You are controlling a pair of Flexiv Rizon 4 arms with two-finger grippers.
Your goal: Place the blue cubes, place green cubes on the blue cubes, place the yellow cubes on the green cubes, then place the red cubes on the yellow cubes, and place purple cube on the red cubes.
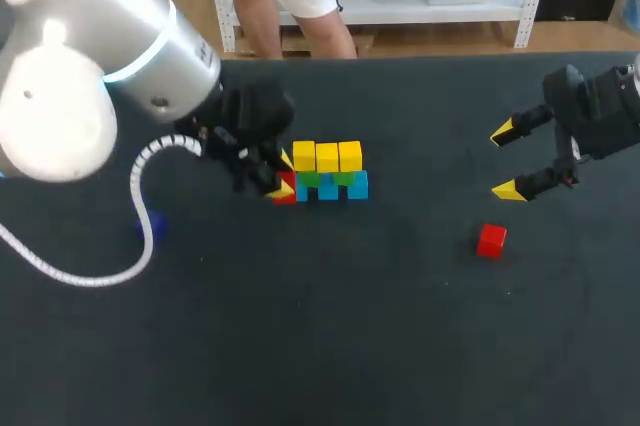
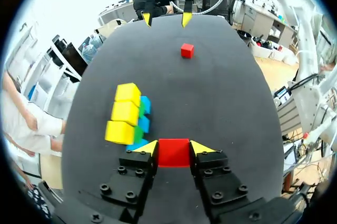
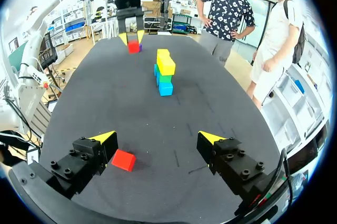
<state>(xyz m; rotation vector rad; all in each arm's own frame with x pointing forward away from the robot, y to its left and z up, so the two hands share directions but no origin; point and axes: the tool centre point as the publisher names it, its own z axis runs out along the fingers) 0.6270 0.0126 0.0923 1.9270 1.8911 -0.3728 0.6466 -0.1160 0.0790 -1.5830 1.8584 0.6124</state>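
A stack of small cubes [image 1: 328, 174] stands on the black cloth-covered table [image 1: 350, 346] and serves as the mark for everything else. Its bottom row is three light blue cubes [image 1: 329, 189] set side by side. Green cubes [image 1: 311, 179] lie on them, and three yellow cubes [image 1: 327, 156] form the top row. In the left wrist view the rows appear as one tidy wall, with the yellow faces [image 2: 125, 113] nearest that camera.

Just beside the stack's left end is the left gripper [image 1: 283, 174], on the big white left arm. It is clenched on a small red cube [image 1: 286, 187]. The left wrist view shows the two yellow tips pressing that red cube [image 2: 174, 153] from either side, with the gripper [image 2: 174, 148] a little short of the stack and off to one side of it. The held cube hangs well above the level of the blue row. It is clear of the cloth; whether it touches the stack cannot be told.

Farther off, to the right of the stack and nearer the robot, a second small red cube [image 1: 491, 240] lies alone on the cloth, well apart from the rows.

Beyond that loose cube, farther right of the stack, hangs the right gripper [image 1: 510, 160], its fingers spread wide and gripping nothing. In the right wrist view the loose red cube [image 3: 124, 160] lies close to one finger of that gripper [image 3: 157, 138] and well clear of the other.

Farthest from the stack, well to its left, a small bluish-purple cube [image 1: 152, 227] lies on the cloth, partly hidden behind the left arm's white coiled cable [image 1: 140, 178].
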